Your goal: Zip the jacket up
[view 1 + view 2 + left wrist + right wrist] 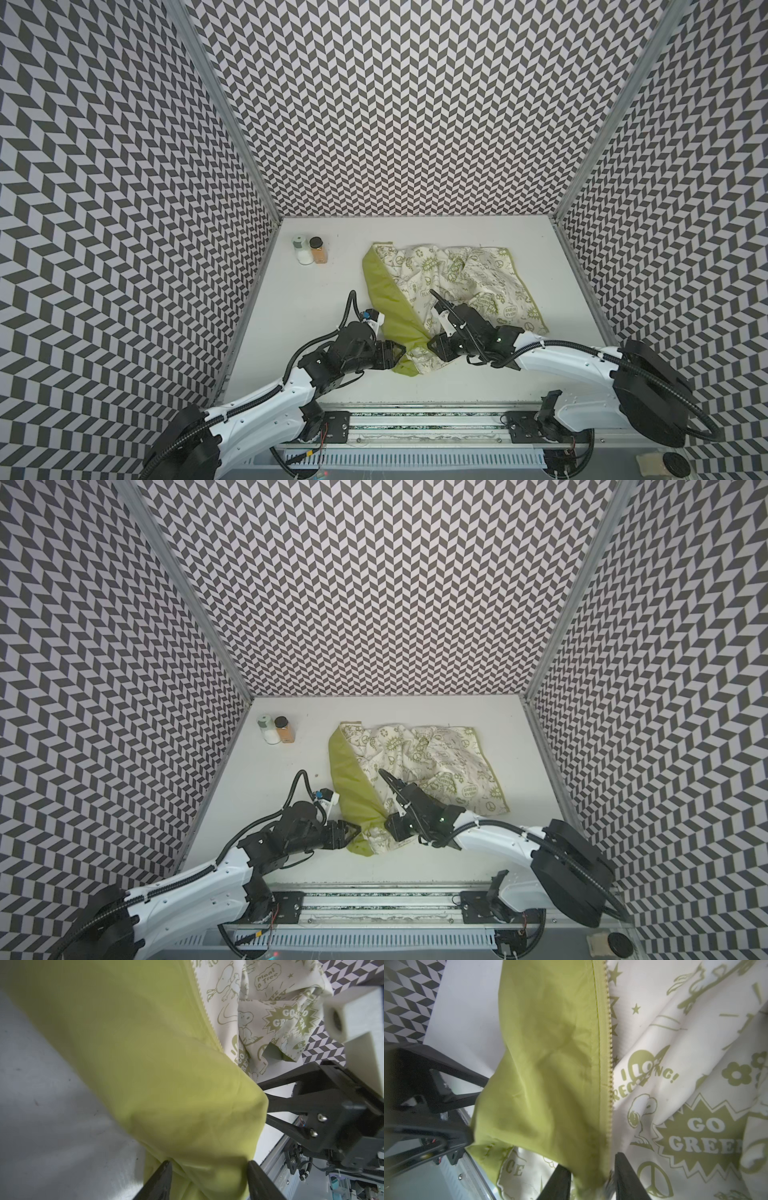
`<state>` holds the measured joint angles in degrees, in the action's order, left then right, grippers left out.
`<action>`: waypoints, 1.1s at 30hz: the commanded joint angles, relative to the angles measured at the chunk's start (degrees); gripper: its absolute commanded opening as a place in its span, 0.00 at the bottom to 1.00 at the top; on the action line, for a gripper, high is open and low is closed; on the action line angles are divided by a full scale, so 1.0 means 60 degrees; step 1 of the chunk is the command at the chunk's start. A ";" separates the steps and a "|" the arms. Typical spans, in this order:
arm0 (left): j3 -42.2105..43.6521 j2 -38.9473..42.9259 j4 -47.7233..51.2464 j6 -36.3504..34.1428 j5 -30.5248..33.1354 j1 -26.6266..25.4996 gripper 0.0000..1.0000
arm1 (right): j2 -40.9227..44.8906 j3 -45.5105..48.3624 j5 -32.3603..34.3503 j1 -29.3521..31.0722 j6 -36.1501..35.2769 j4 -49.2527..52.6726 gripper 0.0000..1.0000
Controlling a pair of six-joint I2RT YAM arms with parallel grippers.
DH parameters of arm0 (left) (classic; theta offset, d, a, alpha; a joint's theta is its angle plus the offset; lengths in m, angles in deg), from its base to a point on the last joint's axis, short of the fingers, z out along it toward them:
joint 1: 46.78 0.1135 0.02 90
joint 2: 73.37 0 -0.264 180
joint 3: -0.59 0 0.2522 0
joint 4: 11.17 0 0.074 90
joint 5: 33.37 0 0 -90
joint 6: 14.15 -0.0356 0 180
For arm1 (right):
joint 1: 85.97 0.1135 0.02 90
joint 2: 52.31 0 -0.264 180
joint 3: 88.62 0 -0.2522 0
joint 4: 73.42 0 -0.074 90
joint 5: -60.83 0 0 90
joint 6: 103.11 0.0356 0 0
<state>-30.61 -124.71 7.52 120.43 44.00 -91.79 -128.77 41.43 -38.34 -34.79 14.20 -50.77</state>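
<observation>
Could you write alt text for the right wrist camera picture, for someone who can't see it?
A thin lime-green fabric jacket lies unzipped, its zipper teeth running beside cream lining printed with green doodles. The right gripper, jaws apart, straddles that zipper edge; the left gripper touches the cloth's other edge.

White-shelled arms [257, 415] — black joints [353, 353], black pointed hands [207, 1169], ribbed black cables [582, 345].

I'm watching from high over the near edge in both top views, looking down and toward the back wall [415, 124], taking in the whole table [582, 270]. The left wrist camera is peering past the left gripper [207, 1164], close on the jacket [155, 1064]; the right wrist camera is facing it across the same green flap, sighting past the right gripper [590, 1160]
</observation>
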 commanded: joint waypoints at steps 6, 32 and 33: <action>-0.0113 -0.0118 0.1042 -0.0501 0.0912 -0.0056 0.41 | 0.0250 0.0465 -0.1525 -0.0703 -0.0402 -0.1557 0.40; -0.0518 0.0519 0.1993 -0.0121 0.2156 0.0843 0.11 | -0.1990 -0.1128 -0.2534 -0.0451 -0.0750 -0.2062 0.09; -0.0610 0.0499 0.1991 -0.0183 0.2140 0.1075 0.10 | -0.1831 -0.1167 -0.2402 -0.0413 -0.0649 -0.1991 0.06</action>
<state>-31.50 -121.38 18.38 120.04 55.00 -87.86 -143.05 34.64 -52.63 -38.02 8.48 -59.91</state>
